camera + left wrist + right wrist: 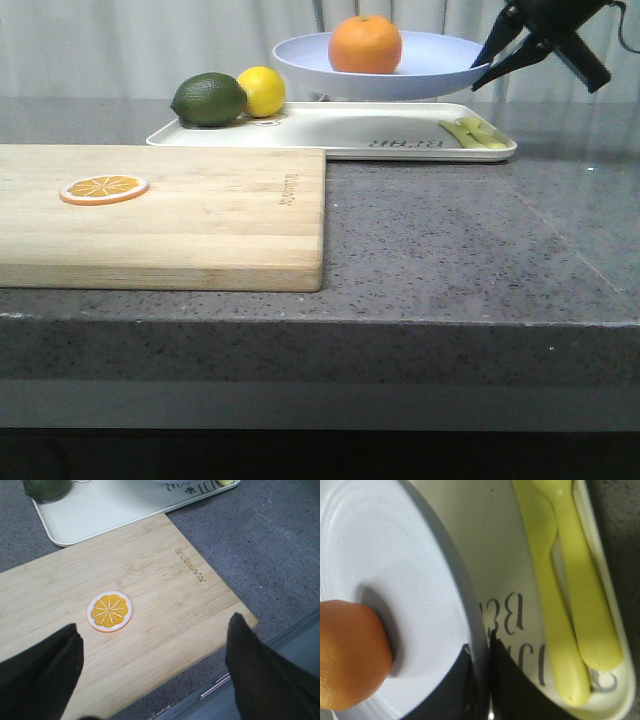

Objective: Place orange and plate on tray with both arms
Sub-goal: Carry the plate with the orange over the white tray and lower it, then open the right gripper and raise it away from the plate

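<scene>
The right gripper [482,66] is clamped on the right rim of the plate [430,62], one finger above the rim and one below, as the right wrist view shows up close. It holds the plate in the air over the back of the tray [340,130]; whether any part touches the tray cannot be told. The orange [365,44] sits in the middle of the plate. On the tray, just under the gripped rim, lie pale green utensils [474,133], close to the tray's right edge. At the tray's left end rest a dark green avocado [209,99] and a lemon [263,91], touching each other.

The left gripper [152,645] hangs with its fingers wide apart and holding nothing, over a wooden board [200,215] that lies in front of the tray. An orange slice [103,188] lies flat on the board beneath it.

The step in hand looks like setting the loaded plate down. The next move calls for a slow, level descent so the orange does not roll, landing clear of the utensils, then letting go of the rim.
</scene>
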You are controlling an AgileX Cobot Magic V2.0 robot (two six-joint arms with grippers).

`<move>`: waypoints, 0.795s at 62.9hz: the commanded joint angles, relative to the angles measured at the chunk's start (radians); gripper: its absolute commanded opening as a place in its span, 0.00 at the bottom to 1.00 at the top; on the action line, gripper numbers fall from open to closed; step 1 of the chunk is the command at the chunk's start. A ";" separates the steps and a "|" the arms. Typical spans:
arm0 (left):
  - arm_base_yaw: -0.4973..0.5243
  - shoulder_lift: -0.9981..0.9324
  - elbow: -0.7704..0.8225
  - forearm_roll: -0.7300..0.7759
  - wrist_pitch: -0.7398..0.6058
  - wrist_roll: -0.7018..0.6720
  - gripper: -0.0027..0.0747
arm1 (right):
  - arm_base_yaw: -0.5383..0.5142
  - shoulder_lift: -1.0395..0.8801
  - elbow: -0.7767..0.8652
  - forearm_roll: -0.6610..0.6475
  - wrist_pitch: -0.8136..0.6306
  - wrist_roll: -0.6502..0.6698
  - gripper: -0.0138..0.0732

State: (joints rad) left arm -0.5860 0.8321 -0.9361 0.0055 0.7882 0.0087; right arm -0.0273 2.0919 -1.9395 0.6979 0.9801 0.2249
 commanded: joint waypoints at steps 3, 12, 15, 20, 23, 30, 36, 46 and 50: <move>0.000 -0.001 -0.024 -0.006 -0.066 -0.009 0.76 | 0.030 0.022 -0.154 0.008 0.010 0.067 0.08; 0.000 -0.001 -0.024 -0.006 -0.066 -0.009 0.76 | 0.053 0.085 -0.252 -0.081 0.044 0.119 0.08; 0.000 -0.001 -0.024 -0.006 -0.066 -0.009 0.76 | 0.054 0.092 -0.259 -0.089 0.044 0.121 0.08; 0.000 -0.001 -0.024 -0.006 -0.066 -0.009 0.76 | 0.054 0.094 -0.260 -0.090 0.033 0.121 0.08; 0.000 -0.001 -0.024 -0.006 -0.066 -0.009 0.76 | 0.054 0.096 -0.260 -0.090 0.031 0.121 0.08; 0.000 -0.001 -0.024 -0.006 -0.066 -0.009 0.76 | 0.054 0.098 -0.260 -0.090 0.030 0.121 0.08; 0.000 -0.001 -0.024 -0.006 -0.066 -0.009 0.76 | 0.054 0.098 -0.260 -0.090 0.037 0.121 0.08; 0.000 -0.001 -0.024 -0.006 -0.066 -0.009 0.76 | 0.054 0.101 -0.260 -0.090 0.032 0.121 0.09; 0.000 -0.001 -0.024 -0.006 -0.066 -0.009 0.76 | 0.054 0.101 -0.260 -0.090 0.033 0.121 0.14</move>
State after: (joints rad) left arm -0.5860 0.8321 -0.9361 0.0055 0.7882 0.0087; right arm 0.0302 2.2651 -2.1604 0.5539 1.0537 0.3386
